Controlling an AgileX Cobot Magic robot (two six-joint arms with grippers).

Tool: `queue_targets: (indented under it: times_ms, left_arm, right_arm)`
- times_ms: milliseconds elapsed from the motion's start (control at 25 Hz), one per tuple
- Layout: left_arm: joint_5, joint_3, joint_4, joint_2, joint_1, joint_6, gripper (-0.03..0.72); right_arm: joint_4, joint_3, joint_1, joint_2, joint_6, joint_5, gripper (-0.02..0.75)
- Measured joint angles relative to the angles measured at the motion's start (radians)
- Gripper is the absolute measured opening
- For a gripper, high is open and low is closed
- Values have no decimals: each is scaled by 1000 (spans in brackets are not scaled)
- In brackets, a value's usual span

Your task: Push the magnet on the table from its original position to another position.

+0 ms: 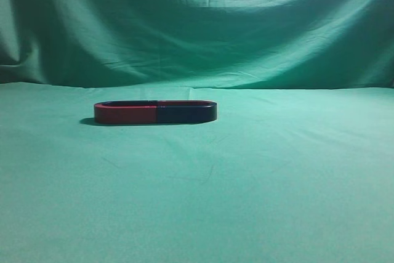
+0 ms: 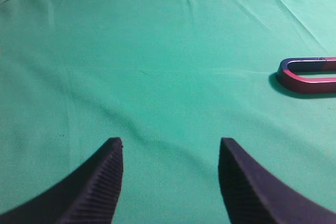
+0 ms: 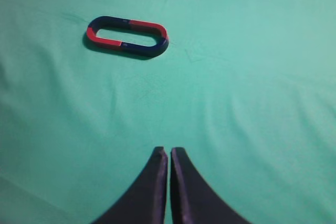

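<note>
While lying flat on the green table [image 1: 277,183], red-and-blue magnet [image 3: 127,36] well ahead of right pincer [image 3: 169,153], pressed together likely as a pushing tip, left pincer [image 2: 170,148] spread, idle off aside.

No text, label, brand, number or sign can be read in any view. The red and blue magnet [image 3: 127,36] carries two tiny pale marks on its upper face in the right wrist view, too small and blurred to tell whether they are letters
</note>
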Motion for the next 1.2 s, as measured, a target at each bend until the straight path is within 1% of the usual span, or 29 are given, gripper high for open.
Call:
queue_targets:
  times_ms: [160,400,520,640,720,800,880,1080,1200]
  left_arm:
    - [0,0,0,0,0,0,372]
    - [0,0,0,0,0,0,372]
    - [0,0,0,0,0,0,372]
    - [0,0,0,0,0,0,372]
    - [0,0,0,0,0,0,372]
    - [0,0,0,0,0,0,372]
    - [0,0,0,0,0,0,372]
    - [0,0,0,0,0,0,372]
    - [0,0,0,0,0,0,372]
  right_arm:
    - [0,87,0,-197,-16,9,0]
    - [-16,106,0,-383,-18,158,0]
    - [-38,106,0,-441,-19,162,0]
    - [-80,111,0,-493,-19,130,0]
    - [-101,150,-5,-543,-23,49,0]
    - [-104,215,-37,-604,-31,-55,0]
    - [-104,298,-97,-680,-39,-167,0]
    - [-86,530,-261,-793,-43,-377,0]
    - [-78,659,-326,-811,-45,-506,0]
